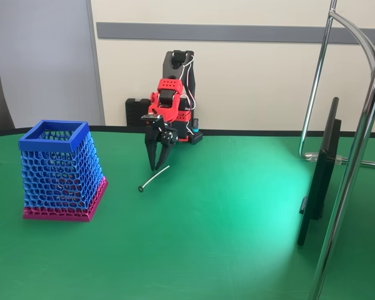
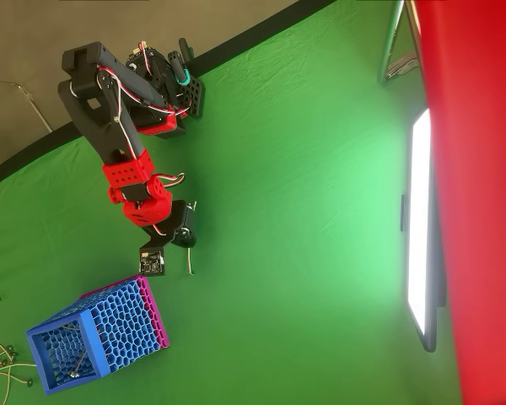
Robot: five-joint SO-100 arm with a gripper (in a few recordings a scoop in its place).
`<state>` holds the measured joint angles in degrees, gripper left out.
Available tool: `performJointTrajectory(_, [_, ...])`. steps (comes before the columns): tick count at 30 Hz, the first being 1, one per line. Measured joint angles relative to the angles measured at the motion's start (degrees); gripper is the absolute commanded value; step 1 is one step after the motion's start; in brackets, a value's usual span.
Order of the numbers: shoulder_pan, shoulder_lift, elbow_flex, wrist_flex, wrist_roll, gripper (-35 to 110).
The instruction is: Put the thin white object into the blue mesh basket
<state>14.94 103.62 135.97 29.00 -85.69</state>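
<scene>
Gripper (image 1: pixel 157 167) pointing down, fingertips slightly parted, at upper end of thin white stick (image 1: pixel 155 177) (contact unclear); blue mesh basket (image 1: pixel 31 144) left.

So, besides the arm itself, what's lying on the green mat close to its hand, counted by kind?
Blue mesh basket: 1
Thin white stick: 1
Total: 2

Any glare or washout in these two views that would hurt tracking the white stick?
Fixed view: a bright pale patch on the green table right of centre, clear of the thin white stick. Overhead view: the screen is blown out white; the stick is faint beside the hand.
</scene>
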Motion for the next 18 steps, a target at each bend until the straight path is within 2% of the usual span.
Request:
performJointTrajectory(9, [2.6, -3.1, -5.4, 3.5, -1.2, 12])
performJointTrajectory(18, [2.8, -11.9, -20.0, 14.4, 0.8, 14])
